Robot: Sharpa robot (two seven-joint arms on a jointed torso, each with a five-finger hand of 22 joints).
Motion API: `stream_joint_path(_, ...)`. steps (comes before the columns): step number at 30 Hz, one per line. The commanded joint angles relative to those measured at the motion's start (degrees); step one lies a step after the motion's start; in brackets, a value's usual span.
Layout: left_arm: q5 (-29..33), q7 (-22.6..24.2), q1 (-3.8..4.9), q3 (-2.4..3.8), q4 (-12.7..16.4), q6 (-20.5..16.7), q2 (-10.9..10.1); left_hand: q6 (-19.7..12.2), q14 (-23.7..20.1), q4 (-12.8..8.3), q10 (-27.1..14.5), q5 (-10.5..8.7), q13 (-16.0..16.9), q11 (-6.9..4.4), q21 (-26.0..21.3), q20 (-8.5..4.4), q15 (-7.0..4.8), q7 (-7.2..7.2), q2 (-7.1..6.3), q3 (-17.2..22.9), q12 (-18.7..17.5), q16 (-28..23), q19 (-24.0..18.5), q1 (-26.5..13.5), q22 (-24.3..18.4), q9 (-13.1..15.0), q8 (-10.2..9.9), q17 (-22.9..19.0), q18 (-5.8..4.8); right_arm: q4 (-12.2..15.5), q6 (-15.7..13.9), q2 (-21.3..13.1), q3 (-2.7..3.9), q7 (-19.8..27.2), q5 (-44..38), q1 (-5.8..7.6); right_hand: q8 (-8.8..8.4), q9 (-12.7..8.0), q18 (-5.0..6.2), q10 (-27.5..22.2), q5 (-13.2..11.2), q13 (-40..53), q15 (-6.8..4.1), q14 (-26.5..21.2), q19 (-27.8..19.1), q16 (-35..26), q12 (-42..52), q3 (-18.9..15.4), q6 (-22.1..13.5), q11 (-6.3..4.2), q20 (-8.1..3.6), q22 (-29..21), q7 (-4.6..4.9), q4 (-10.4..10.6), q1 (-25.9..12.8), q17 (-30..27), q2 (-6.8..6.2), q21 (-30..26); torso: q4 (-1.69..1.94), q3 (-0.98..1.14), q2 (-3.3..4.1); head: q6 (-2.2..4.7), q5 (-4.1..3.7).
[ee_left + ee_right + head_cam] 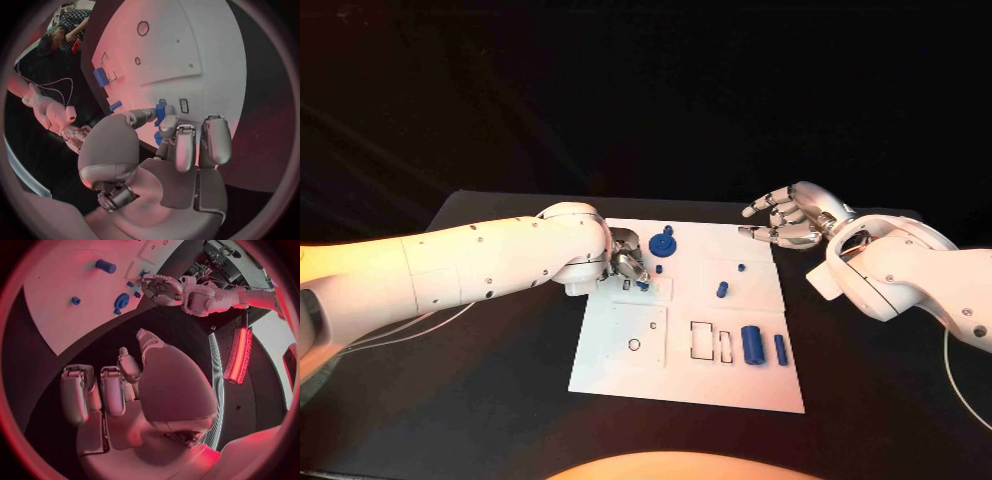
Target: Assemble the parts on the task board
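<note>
- Task board (pixel 625 370): white plate at table centre, long side running toward 12 o'clock, slightly skewed.
- Parts on the board: a round blue piece with a stub (pixel 662 242) near the far edge at about 12 o'clock; a small blue peg (pixel 723 289) toward 2 o'clock of board centre; a small blue dot of a part (pixel 738 267) just beyond that peg.
- Near-right area, about 4 o'clock: a thick blue cylinder (pixel 753 344) lying beside a thinner blue bar (pixel 780 349); two empty rectangular outlines (pixel 702 341) sit just left of them.
- A round hole (pixel 635 345) lies at about 7 o'clock of board centre.
- Left hand (pixel 623 262): over the board's far-left part, at 10 o'clock. The left wrist view shows its fingers (pixel 177 145) bent down onto the board around a small blue part (pixel 160 113), with blue showing between thumb and fingertip; a pinch on it looks likely.
- Right hand (pixel 793 220): off the board, above the black table (pixel 473 400) at about 1 o'clock from board centre, beyond the far-right corner. Fingers loosely curled and apart, nothing in them, as the right wrist view (pixel 125 385) confirms.
</note>
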Motion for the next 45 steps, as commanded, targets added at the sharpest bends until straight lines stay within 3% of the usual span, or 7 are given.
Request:
stream_joint_path(1, -1.51, -0.25, -0.11, -0.21, -0.21, 1.72, 0.17, 0.93, 4.92, -9.70, 0.54, 0.22, 0.12, -0.06, 0.10, -0.34, -0.45, -0.64, 0.65, 9.29, 0.43, -0.06, 0.06, 0.07, 0.08, 2.20, 0.36, 11.80, -1.11, 0.01, 0.78, 0.04, 0.00, 0.42, -0.62, -0.05, 0.33, -0.08, 0.47, -0.09, 0.29, -0.03, 0.09, 4.55, 3.58, -0.23, -0.13, 0.28, 0.39, -0.02, 0.13, 12.25, -0.17, 0.05, -0.56, 8.82, 0.09, -0.28, -0.02, -0.01, 0.03, -0.07, -0.02)
stream_joint_path(16, -2.17, -0.34, -0.12, -0.49, -0.06, 4.49, 0.32, 1.47, 4.97, -9.65, 1.95, 0.09, 1.72, -0.51, 0.23, -0.65, -0.81, -1.16, 0.59, 8.69, 1.46, -0.03, 0.34, -0.77, 0.42, 2.22, 1.08, 11.81, -1.19, -0.16, 1.00, -0.05, -0.03, 0.36, -0.62, -0.10, 0.58, -0.14, 0.46, -0.03, 1.52, -0.13, 0.02, 4.57, 3.60, -0.24, -0.13, 0.99, 0.61, -0.11, 0.07, 12.27, -0.25, -0.01, -0.91, 8.84, -0.01, -0.27, 0.01, 0.00, -0.01, -0.39, -0.11)
stream_joint_path(38, 2.72, -0.27, -0.12, -0.52, -1.37, 3.58, 0.84, 1.95, 4.95, -10.14, 2.75, 0.46, 2.60, -0.87, 0.31, -0.95, -1.13, -1.50, 1.13, 9.21, 1.93, -0.10, 0.56, -0.64, 0.66, 1.90, 1.41, 11.68, -1.25, -0.64, 1.09, 0.24, -0.06, 0.33, -0.64, -0.22, 0.62, -0.17, 0.48, -0.06, 1.96, -0.20, 0.01, 4.56, 3.57, -0.26, -0.18, 1.23, 0.60, -0.13, 0.05, 12.24, -0.26, -0.04, -0.99, 8.82, -0.10, -0.35, -0.02, -0.01, -0.01, -0.36, 0.00)
stream_joint_path(42, 4.82, -0.32, -0.10, -0.51, -1.72, 4.47, 0.92, 2.61, 5.03, -11.06, 3.77, 2.81, 3.83, -1.07, 0.49, -1.23, -1.35, -1.69, 0.70, 9.59, 2.54, 0.01, 0.86, -0.95, 1.06, 1.36, 1.69, 11.83, -1.35, -0.74, 1.14, 0.30, -0.06, 0.32, -0.64, -0.24, 0.62, -0.17, 0.48, -0.06, 1.96, -0.20, 0.01, 4.56, 3.57, -0.26, -0.18, 1.23, 0.60, -0.13, 0.05, 12.24, -0.26, -0.04, -0.99, 8.82, -0.10, -0.35, -0.03, -0.01, -0.01, -0.39, -0.01)
stream_joint_path(43, 5.27, -0.34, -0.09, -0.50, -1.83, 4.79, 0.95, 3.01, 5.03, -11.37, 4.22, 4.83, 4.23, -1.20, 0.70, -1.35, -1.45, -1.81, 0.48, 9.37, 2.73, 0.00, 1.14, -1.28, 1.50, 0.98, 1.79, 11.77, -1.44, -0.77, 1.15, 0.32, -0.06, 0.32, -0.64, -0.25, 0.63, -0.19, 0.49, -0.10, 2.15, -0.25, 0.00, 4.56, 3.56, -0.27, -0.23, 1.34, 0.60, -0.13, 0.04, 12.22, -0.26, -0.05, -1.01, 8.81, -0.15, -0.39, -0.03, -0.01, -0.01, -0.41, 0.01)
stream_joint_path(45, 5.85, -0.36, -0.08, -0.49, -2.00, 5.20, 0.98, 3.14, 5.05, -11.51, 4.36, 5.41, 4.36, -1.24, 0.80, -1.39, -1.49, -1.86, 0.43, 9.25, 2.77, 0.05, 1.25, -1.37, 1.70, 0.80, 1.80, 11.85, -1.49, -0.80, 1.16, 0.34, -0.07, 0.32, -0.64, -0.25, 0.63, -0.19, 0.49, -0.10, 2.15, -0.25, 0.00, 4.56, 3.56, -0.27, -0.23, 1.34, 0.60, -0.13, 0.04, 12.22, -0.26, -0.05, -1.01, 8.81, -0.15, -0.39, -0.02, 0.03, -0.04, -0.48, 0.04)
